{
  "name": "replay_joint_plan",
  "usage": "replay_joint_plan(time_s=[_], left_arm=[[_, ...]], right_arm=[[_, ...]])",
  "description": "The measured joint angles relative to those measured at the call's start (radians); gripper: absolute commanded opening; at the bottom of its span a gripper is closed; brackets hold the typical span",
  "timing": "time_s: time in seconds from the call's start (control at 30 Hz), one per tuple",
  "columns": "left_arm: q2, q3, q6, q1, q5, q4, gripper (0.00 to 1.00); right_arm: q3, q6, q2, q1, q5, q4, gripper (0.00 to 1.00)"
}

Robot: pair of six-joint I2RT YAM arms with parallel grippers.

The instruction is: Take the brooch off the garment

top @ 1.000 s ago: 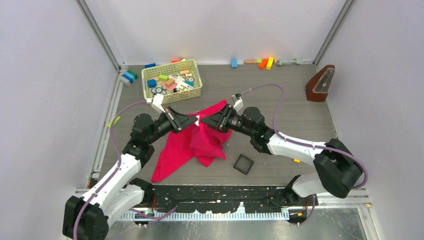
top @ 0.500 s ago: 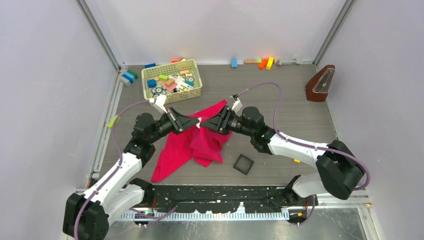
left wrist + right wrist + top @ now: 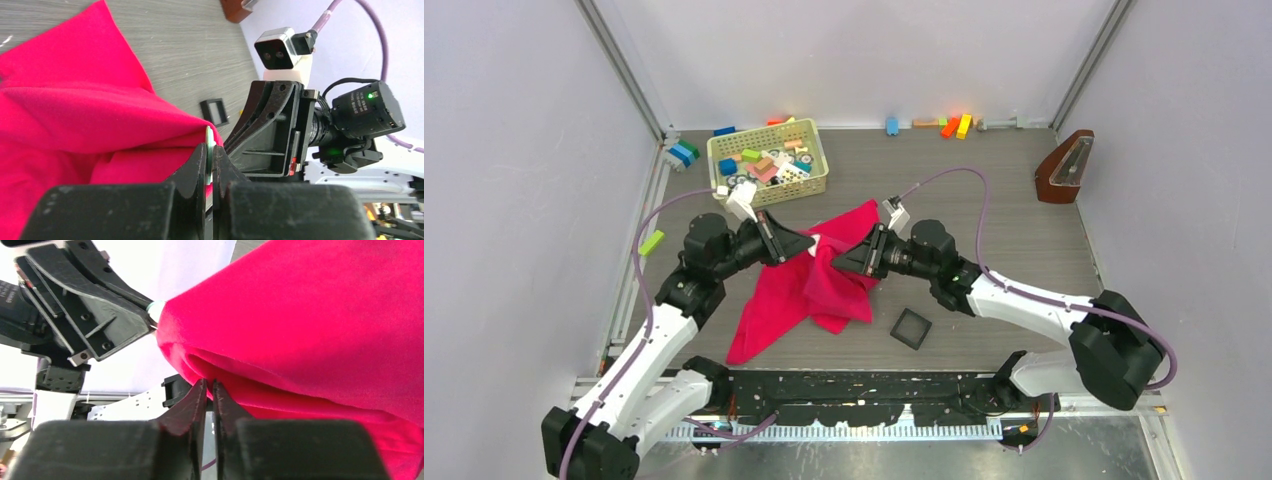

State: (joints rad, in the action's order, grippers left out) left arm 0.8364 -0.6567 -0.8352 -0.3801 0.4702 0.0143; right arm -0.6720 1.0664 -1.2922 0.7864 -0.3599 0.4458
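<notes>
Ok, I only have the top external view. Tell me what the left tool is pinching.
Observer: Left wrist: the left tool is shut on the brooch, a thin pale disc edge-on, at a peak of the garment.
Operator: Now the right tool.
Observer: Right wrist: the right tool has its fingertips almost together at a fold's lower edge; whether cloth is pinched, I cannot tell.
Operator: Check the brooch from there.
Observer: It shows as a pale greenish rim at the left tool's tip.
</notes>
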Motion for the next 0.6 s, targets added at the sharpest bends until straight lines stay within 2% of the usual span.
replay_joint_plan(time_s=[0.2,0.3,0.37,0.6], left_arm=[[0.061,-0.139,0.137,-0.013,-0.038,0.251,0.00],[0.090,-0.184,0.203,-0.019,-0.072,0.377,0.00],[0.111,-0.207,0.238,-0.021,-0.089,0.438,0.00],[0.124,-0.220,0.308,-0.027,-0.154,0.564,0.00]], right_arm=[[-0.002,-0.009,-0.046,0.000,-0.024,0.008,0.01],[-0.016,-0.037,-0.048,0.000,-0.019,-0.032,0.01],[-0.043,-0.067,-0.047,0.000,-0.007,-0.081,0.05],[-0.113,-0.173,-0.008,-0.003,0.035,-0.215,0.01]])
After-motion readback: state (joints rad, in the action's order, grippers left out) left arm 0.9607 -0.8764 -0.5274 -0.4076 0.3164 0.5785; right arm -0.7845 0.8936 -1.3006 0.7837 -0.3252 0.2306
